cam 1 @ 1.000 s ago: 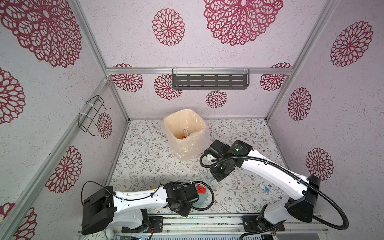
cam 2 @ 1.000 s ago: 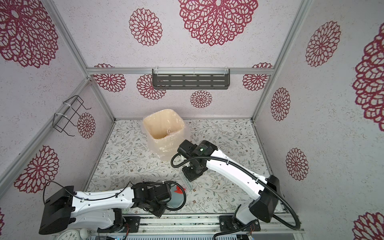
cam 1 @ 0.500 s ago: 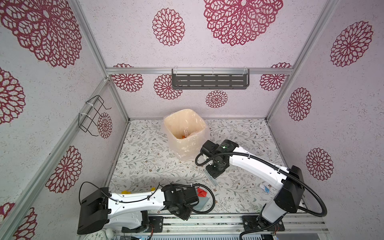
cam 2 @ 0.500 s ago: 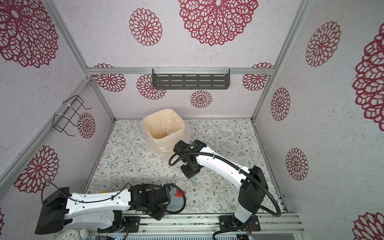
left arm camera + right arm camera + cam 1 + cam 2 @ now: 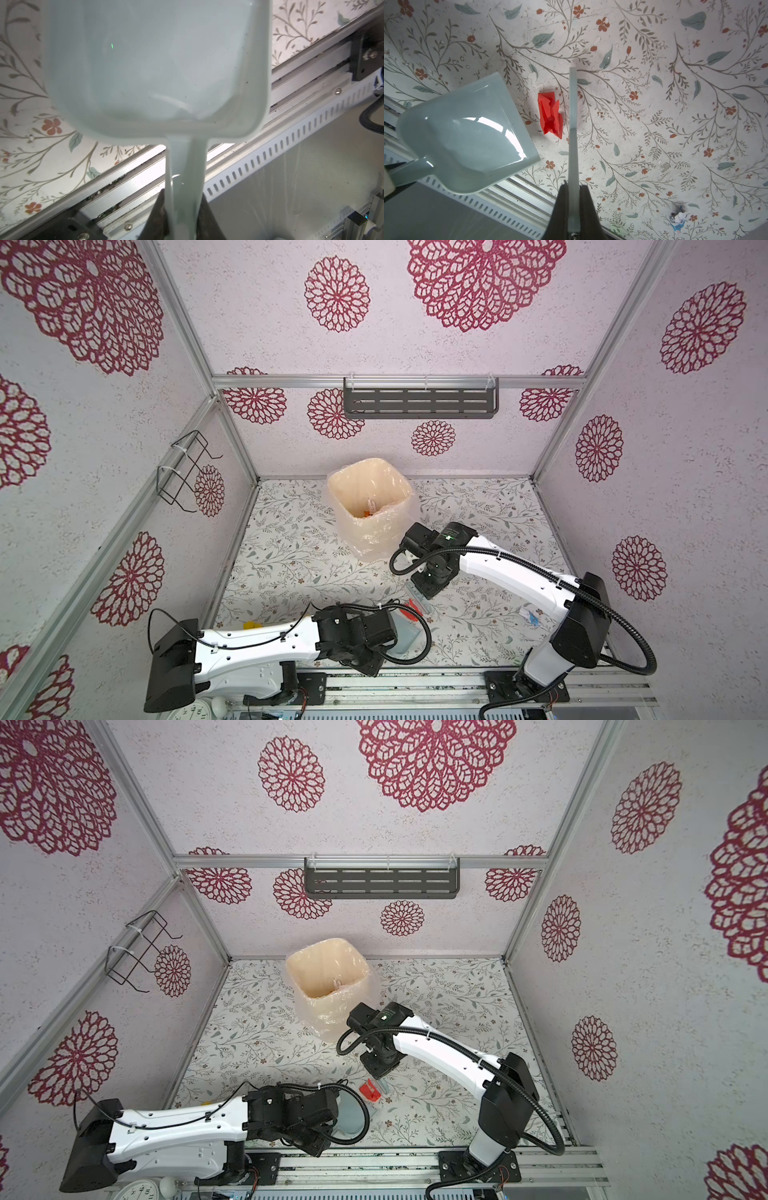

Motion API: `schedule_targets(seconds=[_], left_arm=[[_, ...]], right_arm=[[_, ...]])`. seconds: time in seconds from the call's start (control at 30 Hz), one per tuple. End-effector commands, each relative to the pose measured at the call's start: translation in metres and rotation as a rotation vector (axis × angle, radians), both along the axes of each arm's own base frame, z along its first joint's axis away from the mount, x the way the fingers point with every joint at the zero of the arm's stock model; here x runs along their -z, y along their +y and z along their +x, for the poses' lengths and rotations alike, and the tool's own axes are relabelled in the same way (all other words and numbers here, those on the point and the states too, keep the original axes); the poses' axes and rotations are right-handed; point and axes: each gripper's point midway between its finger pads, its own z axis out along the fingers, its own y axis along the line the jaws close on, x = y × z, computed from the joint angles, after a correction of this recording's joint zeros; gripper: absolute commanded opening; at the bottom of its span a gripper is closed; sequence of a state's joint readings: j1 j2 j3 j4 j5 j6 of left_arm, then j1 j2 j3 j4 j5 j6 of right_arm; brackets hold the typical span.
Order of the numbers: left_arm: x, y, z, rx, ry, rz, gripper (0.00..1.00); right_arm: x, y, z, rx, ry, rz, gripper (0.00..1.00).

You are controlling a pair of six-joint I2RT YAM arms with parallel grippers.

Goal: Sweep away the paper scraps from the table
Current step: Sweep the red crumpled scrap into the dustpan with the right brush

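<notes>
Three paper scraps (image 5: 370,1091) show on the table (image 5: 291,564): a red scrap (image 5: 550,114) lying btw the brush (image 5: 573,124) and the dustpan (image 5: 467,135) mouth, just beside the bristles; a white scrap (image 5: 679,220) w/ blue marks well apart, toward the front-right corner; and a yellow scrap (image 5: 251,625) near the front-left. R gripper (image 5: 573,197) is clamped tight on the brush's thin handle. L gripper (image 5: 181,207) is pinched narrow round the dustpan handle. The red scrap looks featherlight, soft and crumpled, prob. apt to skid or flip, so no pinching it: push w/ the bristles low on its far side, short stroke into the pan. Can't tell if the pan lip sits flush on the table; any gap would let paper slip under. Room: the pan's rear overhangs the front rail (image 5: 311,60), so little slack backward. Open tabletop lies beyond the brush, w/ the bin (image 5: 370,506) well clear behind.
</notes>
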State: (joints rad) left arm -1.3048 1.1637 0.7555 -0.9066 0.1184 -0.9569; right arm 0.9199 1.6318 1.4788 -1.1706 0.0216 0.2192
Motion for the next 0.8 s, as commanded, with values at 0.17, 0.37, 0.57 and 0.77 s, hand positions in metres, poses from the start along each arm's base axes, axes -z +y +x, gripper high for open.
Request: schedule_targets(seconds=[0.17,0.37,0.57,0.77], left_arm=[[0.011,0.008,-0.017,-0.006,0.037,0.020,0.00],[0.020,0.008,-0.011,0.008,0.000,0.032,0.00],[0.028,0.006,-0.003,0.008,-0.008,0.037,0.00],[0.031,0.003,0.002,0.021,-0.012,0.034,0.00]], right_arm=[[0.005,-0.008,0.005,0.000,-0.039,-0.031,0.00],[0.010,-0.006,0.002,-0.007,-0.018,-0.033,0.00],[0.012,-0.002,-0.007,-0.029,0.003,-0.037,0.00],[0.013,0.012,-0.022,-0.050,0.040,-0.003,0.00]])
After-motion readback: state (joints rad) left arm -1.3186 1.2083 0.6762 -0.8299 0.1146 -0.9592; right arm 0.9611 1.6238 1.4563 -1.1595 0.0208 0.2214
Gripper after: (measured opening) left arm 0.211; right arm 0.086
